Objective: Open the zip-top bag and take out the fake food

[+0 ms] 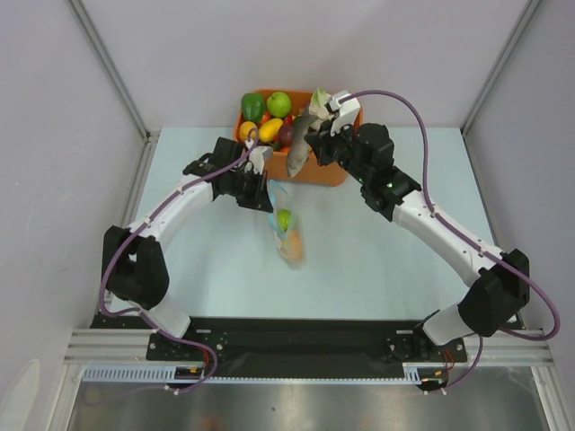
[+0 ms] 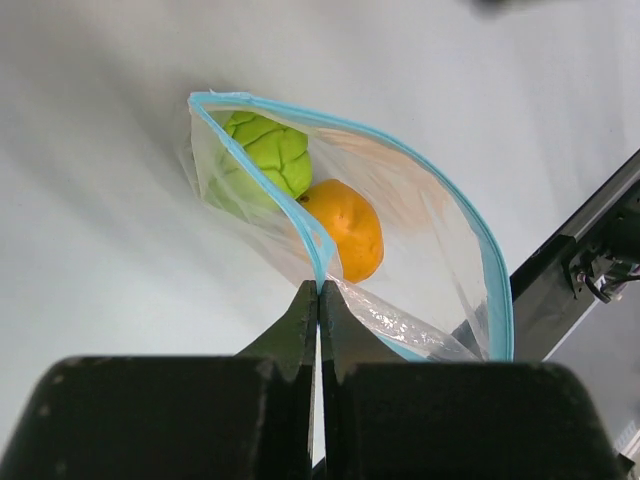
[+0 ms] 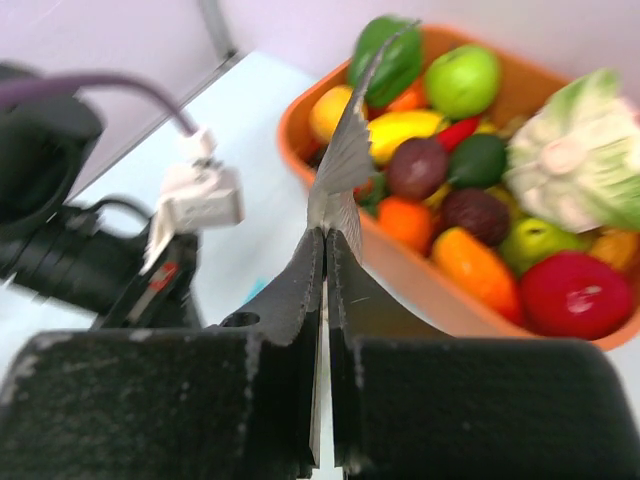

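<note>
The left hand fills the bottom of its own wrist view, its two fingers pressed together on the light-blue zip strip of the zip-top bag, pinching one lip. The mouth gapes in a wide arc, and inside lie the lime-green fruit and the orange fruit, touching each other. From above, the bag runs from that hand toward the arm bases, long axis roughly along that line, resting on the tabletop.

The right hand is clamped on the middle of the grey fish, which extends above and below the fingers just over the near rim of the orange tub, itself crowded with other toy produce.

By my judgement the fish is out and two pieces are left. The right hand is the free reacher once it lets go; the bag mouth lies near it, to its near-left. Bare tabletop spreads right of the bag, while the tub blocks the far side.
</note>
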Controlling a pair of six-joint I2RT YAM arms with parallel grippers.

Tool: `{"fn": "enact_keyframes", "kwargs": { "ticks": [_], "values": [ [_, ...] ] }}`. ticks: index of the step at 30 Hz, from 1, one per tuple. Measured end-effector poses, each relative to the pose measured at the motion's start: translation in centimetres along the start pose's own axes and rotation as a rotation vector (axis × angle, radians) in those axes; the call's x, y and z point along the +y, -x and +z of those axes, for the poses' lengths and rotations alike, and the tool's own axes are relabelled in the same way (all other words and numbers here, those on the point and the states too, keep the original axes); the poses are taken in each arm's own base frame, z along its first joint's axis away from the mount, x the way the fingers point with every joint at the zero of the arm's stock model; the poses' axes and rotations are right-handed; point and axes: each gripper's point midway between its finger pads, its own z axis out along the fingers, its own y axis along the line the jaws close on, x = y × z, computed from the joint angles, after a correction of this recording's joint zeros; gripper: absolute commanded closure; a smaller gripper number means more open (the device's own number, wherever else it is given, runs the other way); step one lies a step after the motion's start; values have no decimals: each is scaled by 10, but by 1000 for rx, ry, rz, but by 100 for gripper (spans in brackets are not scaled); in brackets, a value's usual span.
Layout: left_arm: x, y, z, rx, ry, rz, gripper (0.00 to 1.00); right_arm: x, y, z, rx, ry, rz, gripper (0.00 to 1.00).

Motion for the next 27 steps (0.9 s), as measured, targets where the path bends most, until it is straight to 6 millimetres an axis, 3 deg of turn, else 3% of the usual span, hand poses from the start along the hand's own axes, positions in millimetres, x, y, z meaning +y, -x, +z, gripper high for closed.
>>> {"fn": "enact_keyframes", "kwargs": {
  "ticks": [4,8,15,27],
  "values": [
    [1,-2,1,6,1,4,100,-25,14,8,-75,-75,-23,100],
    [1,-2,1,6,-2,4,100,-53,16,26,-140,-163,-37,100],
    [1,-2,1,6,-3,4,100,-90,-9,67,-134,-237,-43,100],
    [2,-7,3,16,-2,-2,100,-125,-47,81,-75,-262,-13,100]
  ]
}}
